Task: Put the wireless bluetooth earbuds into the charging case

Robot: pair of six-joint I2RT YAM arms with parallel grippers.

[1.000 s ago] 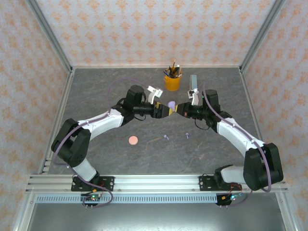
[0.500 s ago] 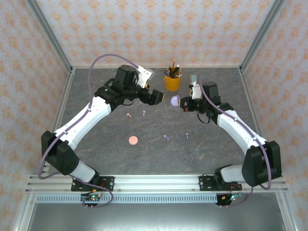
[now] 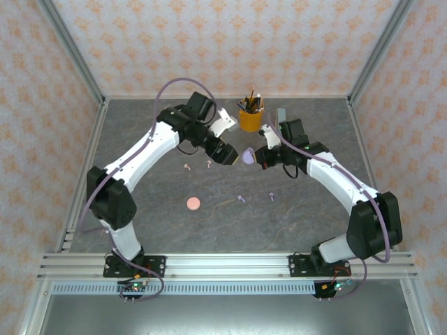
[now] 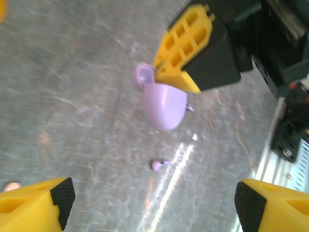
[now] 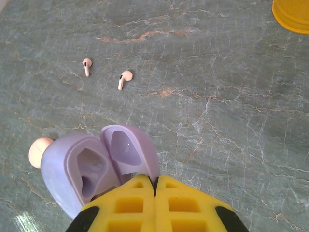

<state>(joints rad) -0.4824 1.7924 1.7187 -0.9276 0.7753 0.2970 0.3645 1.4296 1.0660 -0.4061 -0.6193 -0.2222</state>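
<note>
Left jaws swung nearer the lilac case [image 3: 247, 156] and stand spread; right jaws pinch it.

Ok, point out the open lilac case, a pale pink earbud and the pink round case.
Open lilac plastic case [image 5: 60, 166]: right wrist view, base shell.
Pale pink stemmed earbud [image 5: 126, 75]: right wrist view, head.
Pink round case [image 3: 193, 203]: top view, centre.

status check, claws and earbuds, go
Left claw open, empty. Right claw shut on open lilac case, wells empty. Pink earbuds and lilac earbuds loose on table. Yellow pen cup behind, not in the way.
</note>
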